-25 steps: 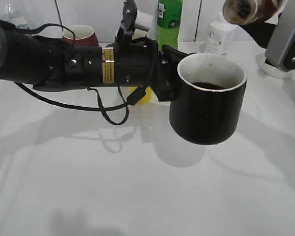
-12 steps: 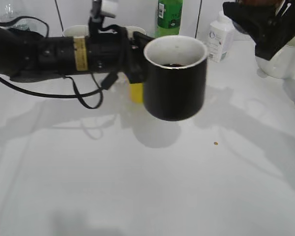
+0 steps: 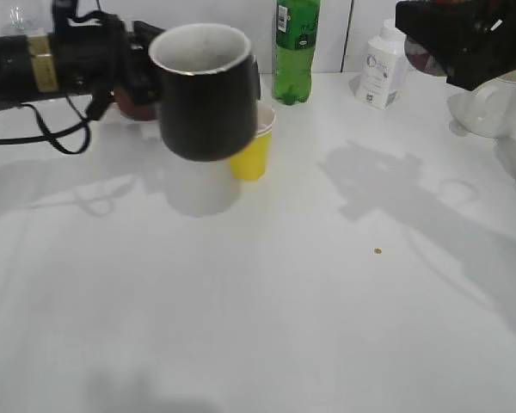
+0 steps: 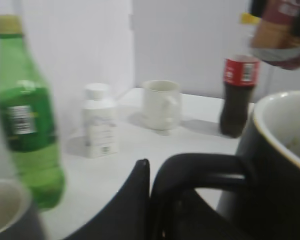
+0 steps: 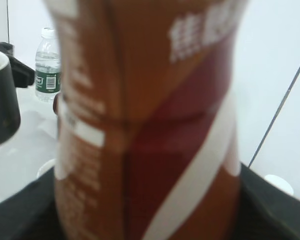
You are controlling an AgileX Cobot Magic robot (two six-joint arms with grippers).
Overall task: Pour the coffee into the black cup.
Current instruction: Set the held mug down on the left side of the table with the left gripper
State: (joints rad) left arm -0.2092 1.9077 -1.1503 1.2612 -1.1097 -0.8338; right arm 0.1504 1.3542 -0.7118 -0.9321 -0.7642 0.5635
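The black cup [image 3: 208,95] hangs in the air at the left, above the table, upright and white inside. My left gripper [image 3: 138,77] is shut on its loop handle [image 4: 205,165], with one finger [image 4: 140,195] pressed against the handle's outside. My right gripper [image 3: 464,39] is at the top right, shut on the coffee bottle [image 5: 150,125], whose brown, white and red label fills the right wrist view. The bottle also shows at the top right of the left wrist view [image 4: 282,30]. It is well apart from the cup. The cup's rim shows at the left edge of the right wrist view [image 5: 2,100].
A yellow paper cup [image 3: 254,155] stands just right of the black cup. A tall green bottle [image 3: 294,47], a white bottle [image 3: 383,64] and a white mug [image 3: 499,103] line the back. A cola bottle [image 4: 237,95] and a water bottle [image 5: 47,65] stand farther off. A small brown spot [image 3: 377,251] lies on the table.
My left arm has carried the black cup from the middle right to the left and back. The coffee bottle, tipped over the cup a second ago, has tilted back, mostly out of the exterior view.
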